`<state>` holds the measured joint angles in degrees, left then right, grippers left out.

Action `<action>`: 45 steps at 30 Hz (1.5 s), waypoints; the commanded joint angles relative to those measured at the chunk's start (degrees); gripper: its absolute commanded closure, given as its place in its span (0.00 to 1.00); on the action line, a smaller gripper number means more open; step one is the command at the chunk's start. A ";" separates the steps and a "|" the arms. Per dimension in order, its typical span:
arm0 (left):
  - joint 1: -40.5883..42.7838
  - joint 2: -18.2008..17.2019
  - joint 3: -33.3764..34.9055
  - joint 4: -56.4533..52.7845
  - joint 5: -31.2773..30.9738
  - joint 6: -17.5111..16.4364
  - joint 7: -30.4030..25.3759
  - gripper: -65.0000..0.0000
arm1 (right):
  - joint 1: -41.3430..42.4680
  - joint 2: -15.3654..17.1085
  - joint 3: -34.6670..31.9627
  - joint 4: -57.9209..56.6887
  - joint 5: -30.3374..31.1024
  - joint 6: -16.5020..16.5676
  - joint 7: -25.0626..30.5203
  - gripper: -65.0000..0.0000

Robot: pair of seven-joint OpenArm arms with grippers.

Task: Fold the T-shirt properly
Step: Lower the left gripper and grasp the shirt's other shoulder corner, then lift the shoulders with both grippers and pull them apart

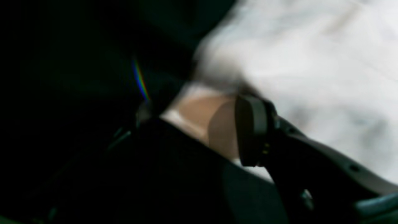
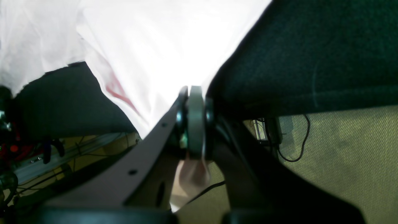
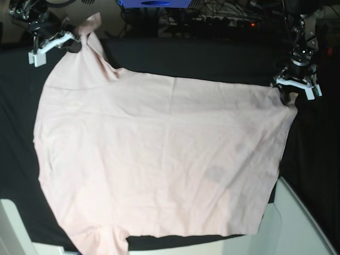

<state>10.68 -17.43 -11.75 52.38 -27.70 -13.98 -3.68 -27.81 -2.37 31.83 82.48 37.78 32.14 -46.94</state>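
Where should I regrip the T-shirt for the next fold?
Probably the two near hem corners of the T-shirt, coming from the table's front edge. The plain side lies spread flat, the right gripper holds one far corner, the left gripper is part open at the other, and the near edge lies free.

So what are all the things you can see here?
T-shirt: one, pale pink, plain side up, spread wide over the table, one far corner lifted.
Black table cloth: one, black, under the T-shirt, covering the table.
Blue thing: one, blue, at the far edge behind the table; too cut off to say what it is.
Cables: a tangle, dark, behind the table at the back.
Floor: tan, below the table edge in the right wrist view.
Left tool: one, black and white, at the T-shirt's far corner on the base view's right, part open.
Right tool: one, black and white, at the far corner on the base view's left, pinching the fabric.
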 commanded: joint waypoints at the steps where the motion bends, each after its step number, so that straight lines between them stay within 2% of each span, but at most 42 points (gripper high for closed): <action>1: 0.36 0.16 0.01 0.24 -0.38 -0.84 1.18 0.43 | -0.36 0.39 0.12 0.82 0.86 0.78 0.21 1.00; 7: 0.44 0.77 0.45 0.24 -0.56 -0.84 1.27 0.45 | -0.36 0.39 0.12 0.82 0.86 0.78 0.30 1.00; 8: 0.62 0.86 0.10 0.24 -0.65 -0.84 1.27 0.51 | -0.36 0.39 0.12 0.82 0.86 0.78 0.30 1.00; 9: 0.71 0.86 0.01 0.24 -0.65 -0.84 1.27 0.61 | -0.27 0.39 0.12 0.82 0.86 0.78 0.30 1.00; 12: 0.97 0.86 -0.08 0.24 -0.65 -0.84 1.09 1.00 | -0.27 0.39 0.12 0.82 0.86 0.78 0.30 1.00; 17: 2.73 1.21 -4.47 1.73 -0.74 -0.84 1.35 1.00 | -0.36 0.39 0.21 1.35 0.86 0.78 0.30 1.00; 21: 7.56 2.88 -8.25 9.55 -0.74 -0.84 1.44 1.00 | -1.95 1.10 0.65 4.51 1.12 0.78 0.39 1.00; 27: 13.72 3.41 -8.52 18.43 -0.74 -0.84 1.44 1.00 | -4.67 1.36 0.65 12.34 1.21 0.78 0.21 1.00; 38: 23.92 6.13 -9.13 30.56 -0.74 -0.84 1.35 1.00 | -10.30 1.27 0.65 19.63 1.30 0.78 0.12 1.00; 45: 26.73 7.89 -11.24 33.64 -0.74 -0.66 1.44 1.00 | -10.12 1.89 0.65 23.24 1.30 0.69 0.12 1.00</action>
<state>36.64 -8.80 -22.35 85.17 -28.10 -15.05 -0.86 -37.74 -1.10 32.23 104.75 38.37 32.53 -47.66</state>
